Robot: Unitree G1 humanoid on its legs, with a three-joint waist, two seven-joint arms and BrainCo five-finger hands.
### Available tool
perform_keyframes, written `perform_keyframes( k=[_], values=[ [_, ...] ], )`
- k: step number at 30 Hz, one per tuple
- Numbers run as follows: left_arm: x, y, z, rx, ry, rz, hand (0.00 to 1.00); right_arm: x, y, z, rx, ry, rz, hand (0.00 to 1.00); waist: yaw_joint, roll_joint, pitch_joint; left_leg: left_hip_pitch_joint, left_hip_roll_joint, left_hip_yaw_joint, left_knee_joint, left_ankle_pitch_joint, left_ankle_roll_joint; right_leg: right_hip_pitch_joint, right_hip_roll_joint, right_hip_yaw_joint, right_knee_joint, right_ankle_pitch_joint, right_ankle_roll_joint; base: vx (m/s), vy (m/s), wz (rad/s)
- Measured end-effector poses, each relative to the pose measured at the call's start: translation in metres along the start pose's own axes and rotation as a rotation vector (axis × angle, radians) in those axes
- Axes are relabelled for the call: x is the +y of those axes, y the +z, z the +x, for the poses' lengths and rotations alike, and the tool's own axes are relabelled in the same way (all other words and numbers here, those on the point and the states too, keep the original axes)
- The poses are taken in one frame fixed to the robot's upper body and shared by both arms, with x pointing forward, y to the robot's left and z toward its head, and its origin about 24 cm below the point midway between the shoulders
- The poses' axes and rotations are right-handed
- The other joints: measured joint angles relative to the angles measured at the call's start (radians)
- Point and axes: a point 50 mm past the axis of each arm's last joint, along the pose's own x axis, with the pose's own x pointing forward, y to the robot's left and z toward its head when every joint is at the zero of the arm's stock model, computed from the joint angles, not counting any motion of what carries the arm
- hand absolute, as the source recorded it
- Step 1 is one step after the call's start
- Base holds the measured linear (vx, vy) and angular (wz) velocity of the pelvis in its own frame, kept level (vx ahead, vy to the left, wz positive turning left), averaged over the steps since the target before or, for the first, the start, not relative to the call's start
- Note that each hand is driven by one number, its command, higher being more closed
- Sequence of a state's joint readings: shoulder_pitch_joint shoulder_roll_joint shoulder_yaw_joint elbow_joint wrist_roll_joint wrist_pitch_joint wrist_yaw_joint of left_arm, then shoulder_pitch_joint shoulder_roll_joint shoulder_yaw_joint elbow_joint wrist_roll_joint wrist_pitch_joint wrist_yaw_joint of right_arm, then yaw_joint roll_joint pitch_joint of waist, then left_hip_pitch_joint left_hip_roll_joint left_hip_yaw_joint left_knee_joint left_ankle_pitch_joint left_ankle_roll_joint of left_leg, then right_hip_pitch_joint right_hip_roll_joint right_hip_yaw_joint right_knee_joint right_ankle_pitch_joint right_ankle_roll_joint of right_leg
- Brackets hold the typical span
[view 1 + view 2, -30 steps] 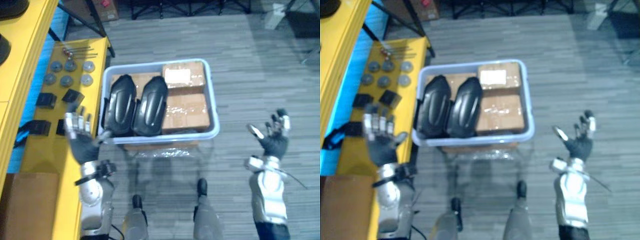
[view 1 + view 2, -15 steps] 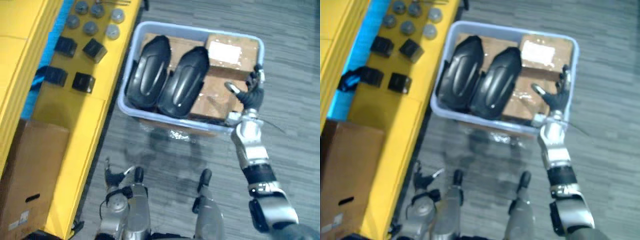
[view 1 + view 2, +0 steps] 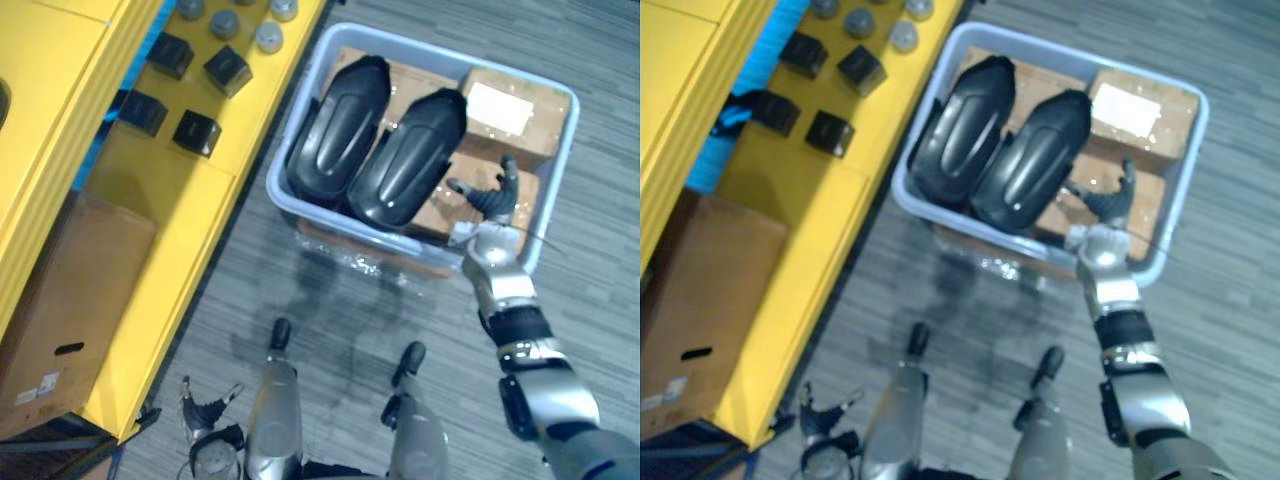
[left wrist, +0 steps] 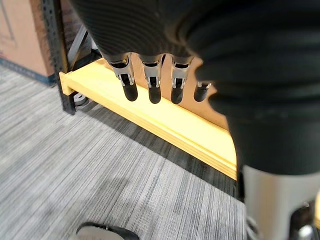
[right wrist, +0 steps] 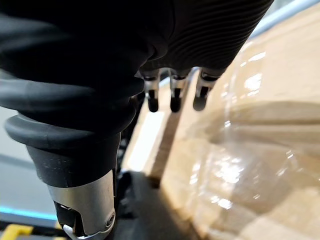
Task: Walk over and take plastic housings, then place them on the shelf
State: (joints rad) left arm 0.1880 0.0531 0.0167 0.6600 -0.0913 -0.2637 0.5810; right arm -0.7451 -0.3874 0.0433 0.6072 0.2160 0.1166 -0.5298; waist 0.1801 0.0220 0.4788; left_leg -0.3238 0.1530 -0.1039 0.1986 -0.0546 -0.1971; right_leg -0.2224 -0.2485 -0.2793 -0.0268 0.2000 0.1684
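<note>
While both black plastic housings lie side by side in the left half of the pale blue bin (image 3: 330, 218), neither hand has hold of one. The left housing (image 3: 338, 130) and the right housing (image 3: 408, 158) touch along their long edges and cover most of the cardboard under them, so only a strip of it shows at their far ends. The right hand (image 3: 490, 200) hangs over the bin's right half, just beside the right housing, above the nearer cardboard box (image 3: 450, 215). Its fingers (image 5: 172, 102) are straight and spread, the thumb apart, gripping nothing; whether the tips touch the glossy, taped box cannot be made out. Beyond it sits a second cardboard box with a white label (image 3: 505, 110). The left hand (image 3: 205, 412) is down low by the grey carpeted floor, near the foot of the yellow shelf (image 3: 150, 200). In its wrist view its fingers (image 4: 151, 75) hang relaxed and empty beside a yellow board. On the shelf lie small black blocks (image 3: 228, 70) and, cut off by the top edge, grey discs (image 3: 268, 38). Nearer, a large brown carton (image 3: 70, 300) runs out of view at the left.
</note>
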Motion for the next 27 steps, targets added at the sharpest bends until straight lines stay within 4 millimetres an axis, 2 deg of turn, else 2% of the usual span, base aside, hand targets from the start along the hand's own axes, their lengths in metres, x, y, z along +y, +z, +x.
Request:
perform_keyframes(
  k=[3, 7, 12, 16, 17, 27],
  values=[
    [-0.001, 0.0, 0.0, 0.001, -0.012, -0.035, 0.0, -0.001, 0.001, 0.002, 0.009, -0.005, -0.037, 0.0, -0.002, 0.008, 0.005, -0.003, -0.009, 0.0, 0.002, 0.002, 0.003, -0.003, -0.009, -0.001, 0.005, -0.001, 0.001, 0.0, 0.013, 0.03],
    [-0.004, 0.0, -0.001, -0.008, -0.048, -0.06, 0.0, -0.005, -0.007, 0.006, 0.061, -0.013, -0.074, 0.0, -0.002, 0.011, 0.007, -0.025, -0.014, -0.019, 0.005, 0.009, 0.003, -0.02, -0.015, -0.015, 0.023, -0.007, 0.006, -0.01, 0.01, 0.11],
    [-0.007, 0.001, -0.001, 0.002, -0.07, -0.089, 0.0, -0.014, -0.001, 0.017, 0.068, 0.004, -0.106, 0.0, 0.001, 0.02, 0.013, -0.027, -0.019, -0.026, 0.004, 0.015, 0.004, -0.023, -0.022, -0.022, 0.044, -0.017, 0.005, -0.02, 0.007, 0.07],
    [-0.013, 0.006, 0.0, -0.014, -0.11, -0.086, 0.0, -0.027, 0.01, 0.028, 0.042, 0.008, -0.167, 0.0, -0.002, 0.044, 0.025, -0.043, -0.036, -0.05, 0.001, 0.023, 0.005, -0.035, -0.04, -0.037, 0.069, -0.032, 0.014, -0.04, 0.017, 0.14],
    [-0.014, 0.006, 0.001, -0.008, -0.108, -0.102, 0.0, -0.03, 0.014, 0.031, 0.034, 0.007, -0.183, 1.0, -0.003, 0.044, 0.025, -0.055, -0.037, -0.057, -0.003, 0.03, 0.004, -0.045, -0.042, -0.045, 0.072, -0.032, 0.014, -0.03, 0.008, 0.2],
    [-0.015, 0.004, 0.002, 0.007, -0.127, -0.105, 0.0, -0.058, 0.018, 0.046, 0.101, 0.042, -0.437, 1.0, 0.002, 0.044, 0.025, -0.06, -0.039, -0.073, -0.024, 0.053, 0.003, -0.056, -0.045, -0.056, 0.088, -0.034, 0.01, 0.0, -0.001, 0.04]
  ],
)
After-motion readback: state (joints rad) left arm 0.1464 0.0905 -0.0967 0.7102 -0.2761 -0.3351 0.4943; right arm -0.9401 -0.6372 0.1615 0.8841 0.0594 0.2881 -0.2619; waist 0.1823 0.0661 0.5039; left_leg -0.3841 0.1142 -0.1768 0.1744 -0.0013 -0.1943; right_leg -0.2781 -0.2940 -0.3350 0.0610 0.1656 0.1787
